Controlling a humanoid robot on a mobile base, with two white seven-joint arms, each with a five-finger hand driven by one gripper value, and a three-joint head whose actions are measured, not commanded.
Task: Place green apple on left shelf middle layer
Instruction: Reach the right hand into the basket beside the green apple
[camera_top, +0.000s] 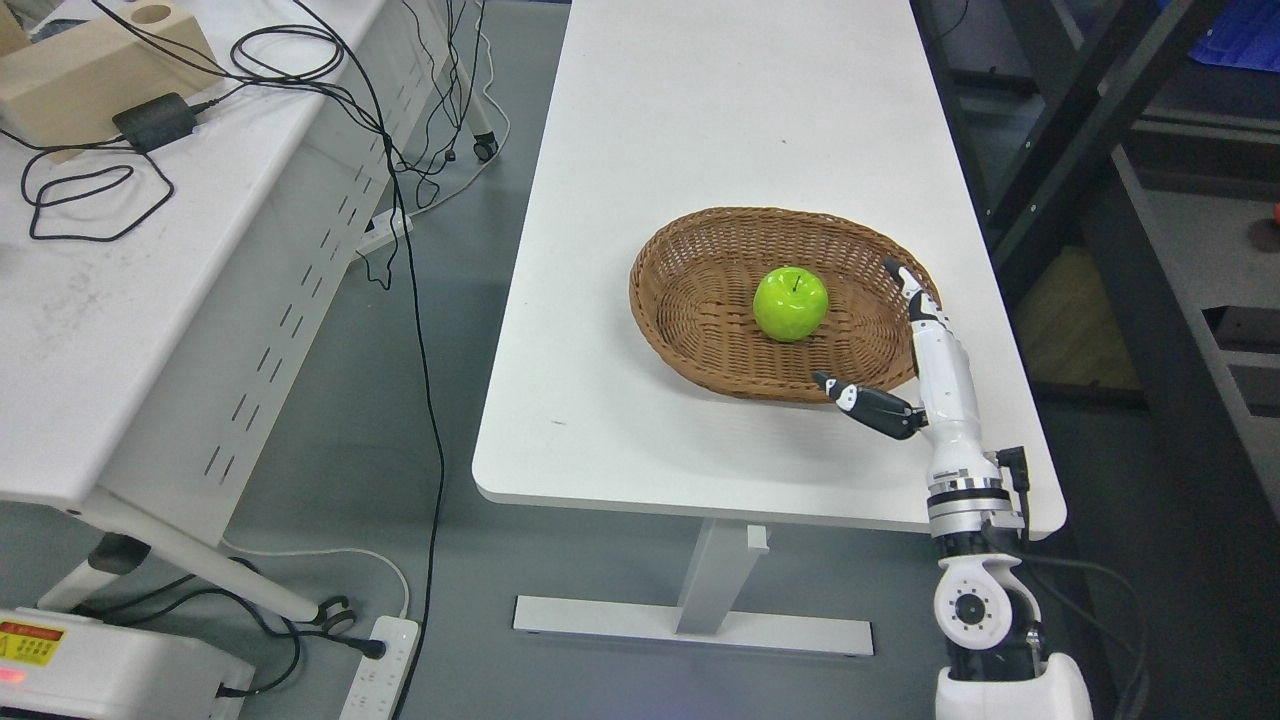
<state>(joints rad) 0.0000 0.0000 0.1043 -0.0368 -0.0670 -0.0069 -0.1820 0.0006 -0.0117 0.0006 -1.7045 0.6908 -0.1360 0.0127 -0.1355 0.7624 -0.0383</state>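
A glossy green apple (790, 303) lies in the middle of an oval wicker basket (690, 260) on the white table (720, 120). My right hand (880, 335) comes up from the lower right and hovers over the basket's right rim, just right of the apple without touching it. Its fingers (912, 290) are stretched out and the thumb (865, 400) is spread wide, so the hand is open and holds nothing. My left arm does not show.
A second white table (150, 300) at the left carries a wooden box (100, 60), a black adapter (155, 120) and tangled cables. Dark shelf frames (1090, 130) stand at the right. A power strip (380, 670) lies on the floor.
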